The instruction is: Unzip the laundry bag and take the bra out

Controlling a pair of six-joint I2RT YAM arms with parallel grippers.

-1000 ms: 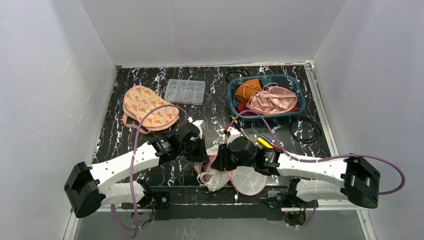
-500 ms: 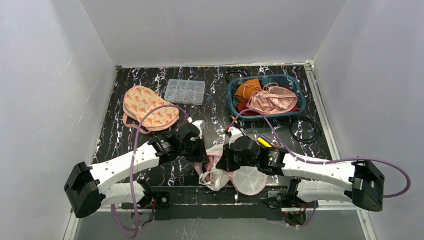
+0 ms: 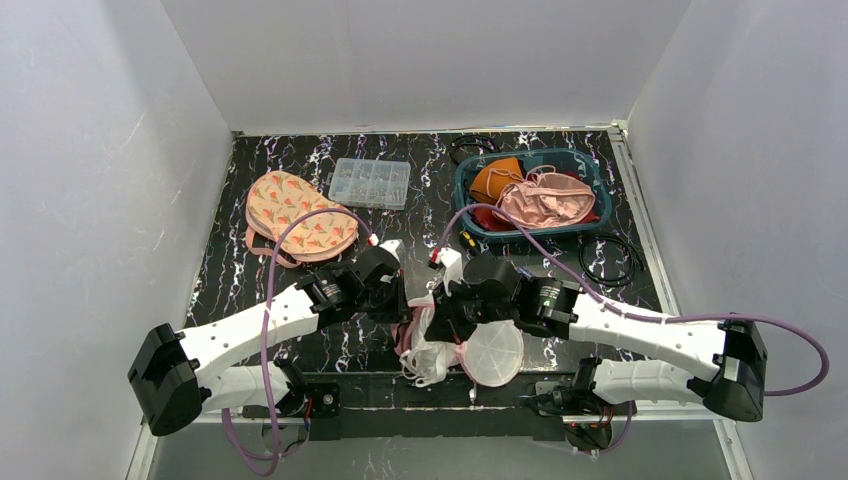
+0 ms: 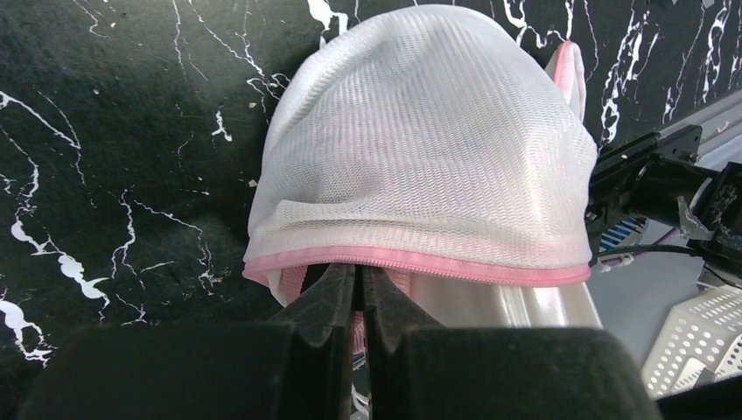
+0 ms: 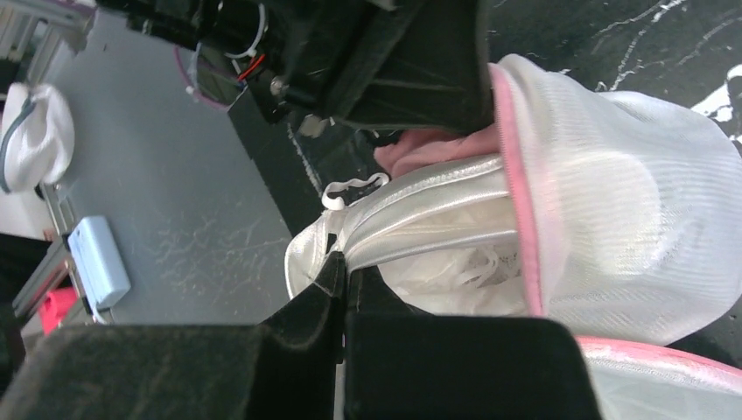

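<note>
Laundry bag [image 4: 420, 149] gapes open; at its pink rim [image 4: 420, 260] our right tool [image 5: 343, 280] has just clamped the white bra [image 5: 429, 210], our left tool [image 4: 359, 289] pinching that rim: pulling out comes next.

The laundry bag [image 3: 492, 352] lies at the near edge of the surface [image 3: 240, 290] between the left tool [image 4: 360, 280] and right tool [image 5: 343, 271], the bra [image 5: 420, 210] partly inside it. Behind, from left to right: a peach backpack [image 3: 298, 215], a compartment box [image 3: 370, 183], a basket [image 3: 461, 200] holding garments [image 3: 545, 200]

The top camera looks down from high behind the near edge over the whole table [image 3: 430, 215], far off, while both wrist cameras sit low and very close on the bag [image 4: 420, 149] from opposite sides, the one thing all three share.
</note>
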